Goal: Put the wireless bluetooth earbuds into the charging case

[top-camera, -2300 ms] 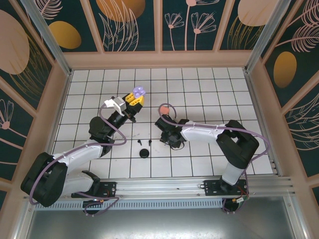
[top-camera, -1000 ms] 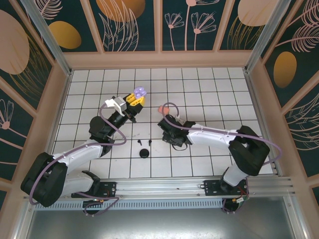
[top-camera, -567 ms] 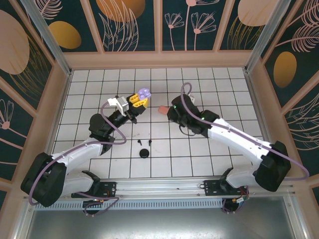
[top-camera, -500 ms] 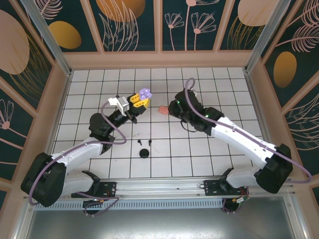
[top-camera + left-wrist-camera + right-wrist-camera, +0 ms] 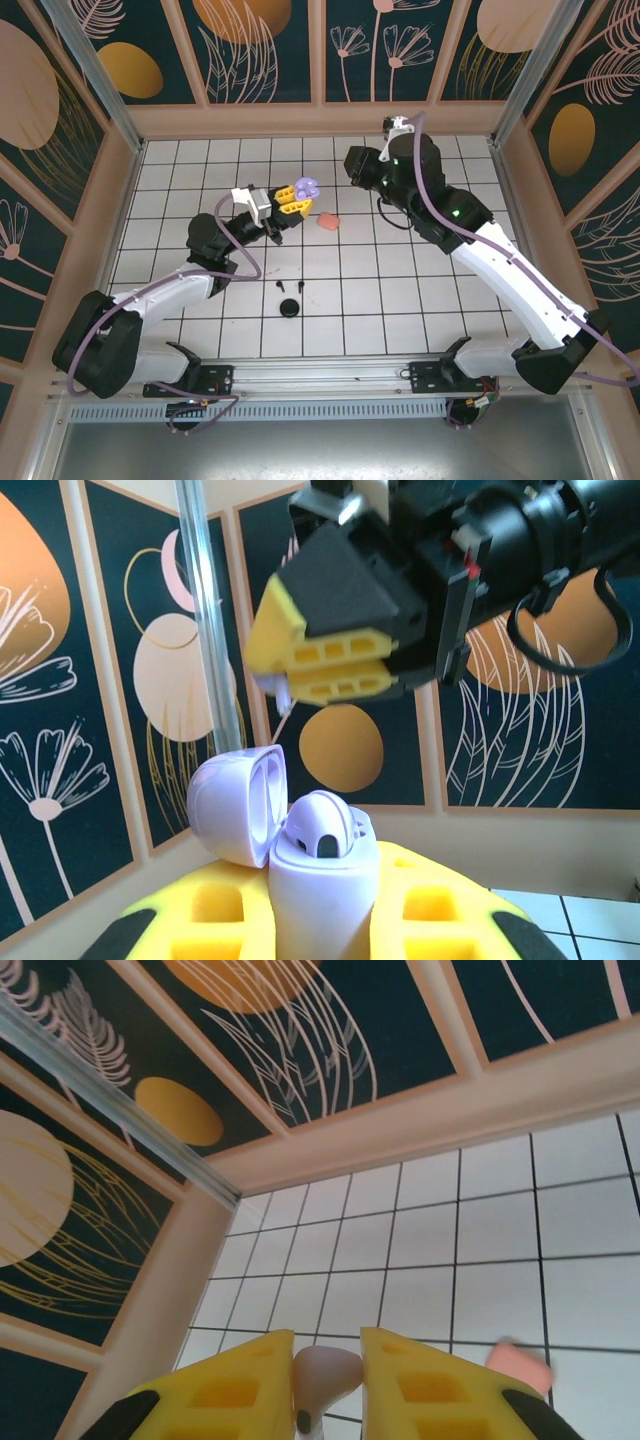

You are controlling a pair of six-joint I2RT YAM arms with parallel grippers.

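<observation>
My left gripper (image 5: 296, 198) is shut on the lilac charging case (image 5: 306, 187), held above the floor with its lid (image 5: 235, 805) swung open. One lilac earbud (image 5: 322, 825) sits in the case (image 5: 320, 895), which stands upright between the yellow fingers (image 5: 200, 915). My right gripper (image 5: 353, 162) hangs high at the back, to the right of the case, shut on a pale lilac earbud (image 5: 322, 1372) with its stem pointing down. From the left wrist, the right gripper (image 5: 330, 665) hovers above the open case, and its earbud (image 5: 283, 693) pokes out at the left.
A salmon-pink case (image 5: 327, 221) lies on the white grid floor (image 5: 420, 290) below the two grippers and shows as a pink block (image 5: 520, 1364) from the right wrist. Two black earbuds (image 5: 280, 286) (image 5: 301, 286) and a black case (image 5: 290, 307) lie nearer the bases.
My right arm has lifted off the floor and swung up and back with the earbud. My left gripper has carried the case a little to the right.
</observation>
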